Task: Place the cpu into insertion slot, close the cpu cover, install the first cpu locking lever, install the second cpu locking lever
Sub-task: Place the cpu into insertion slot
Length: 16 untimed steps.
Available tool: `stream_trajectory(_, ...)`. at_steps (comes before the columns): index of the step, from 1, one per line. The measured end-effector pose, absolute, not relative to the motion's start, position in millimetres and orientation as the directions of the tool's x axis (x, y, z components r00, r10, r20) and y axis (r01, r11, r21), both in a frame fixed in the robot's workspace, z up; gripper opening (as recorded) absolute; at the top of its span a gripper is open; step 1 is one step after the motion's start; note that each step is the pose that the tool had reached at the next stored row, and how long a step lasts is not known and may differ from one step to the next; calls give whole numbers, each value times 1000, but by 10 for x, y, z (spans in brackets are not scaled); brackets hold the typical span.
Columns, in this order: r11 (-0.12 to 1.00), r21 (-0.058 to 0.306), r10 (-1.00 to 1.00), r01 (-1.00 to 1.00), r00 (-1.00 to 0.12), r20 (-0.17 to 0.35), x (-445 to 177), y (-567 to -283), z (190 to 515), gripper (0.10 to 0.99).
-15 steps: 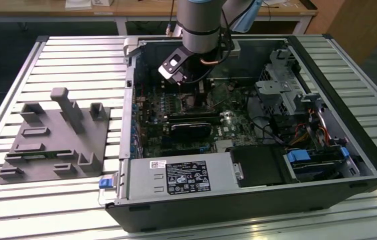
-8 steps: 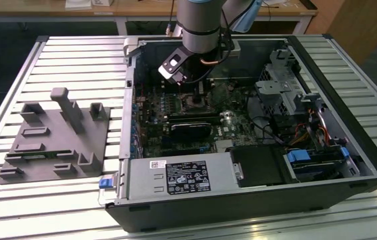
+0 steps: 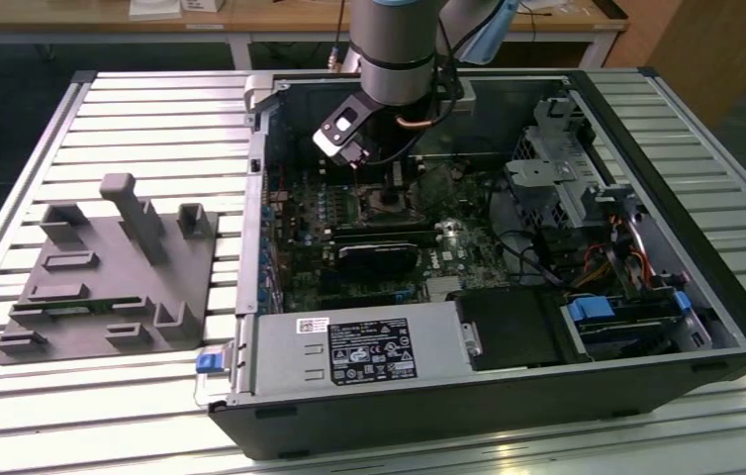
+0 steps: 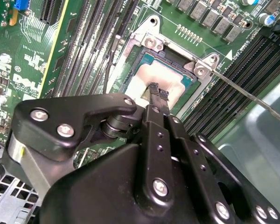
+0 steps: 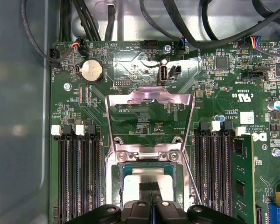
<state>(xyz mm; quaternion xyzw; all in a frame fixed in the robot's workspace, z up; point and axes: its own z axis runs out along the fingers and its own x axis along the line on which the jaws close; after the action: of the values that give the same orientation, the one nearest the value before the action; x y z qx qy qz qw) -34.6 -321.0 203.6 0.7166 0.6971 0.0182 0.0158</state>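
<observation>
Chip: the small, flat, square cpu with a pale silvery metal top [image 5: 134, 183] lies level in the square insertion slot with a thin silvery rim [image 4: 130, 55]. The slot sits in the green circuit board [image 5: 130, 60] inside the open black computer case [image 3: 479, 421], on the slatted metal table [image 3: 148, 99].
Claw: the black two-fingered claw [image 5: 150, 187] hangs over the middle of the chip's top. Its fingertips are drawn together with nothing between them. You cannot tell whether they touch the metal.
Cover: the thin silvery cpu cover frame with a cut-out centre [image 5: 130, 98] lies open, tipped back over the board past its hinge and apart from the chip.
Lever: the thin silvery wire lever [image 4: 245, 93] juts free beside the slot and is not latched.
Handling: judge the chip light and stiff, with a smooth top that is likely slippery. Its underside and the slot's contacts are probably fragile, so keep it level and do not press or slide it. If you must take hold, use two opposite edges. The cover looks like springy sheet metal and is best taken at its free edge, away from the hinge.
Writing: a white sticker with dark print [image 3: 373, 349] sits on the grey box at the front of the case, and white lettering is scattered over the board. None of it marks where to grip.
Nearby: a grey moulded fixture [image 3: 109, 267] rests on the table, close beside the case.
</observation>
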Motion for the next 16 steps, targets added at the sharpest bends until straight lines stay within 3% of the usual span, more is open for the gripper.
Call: stream_trajectory(16, -27, 48, 1000, 998, 27, 4, -364, -3211, 1993, 106)
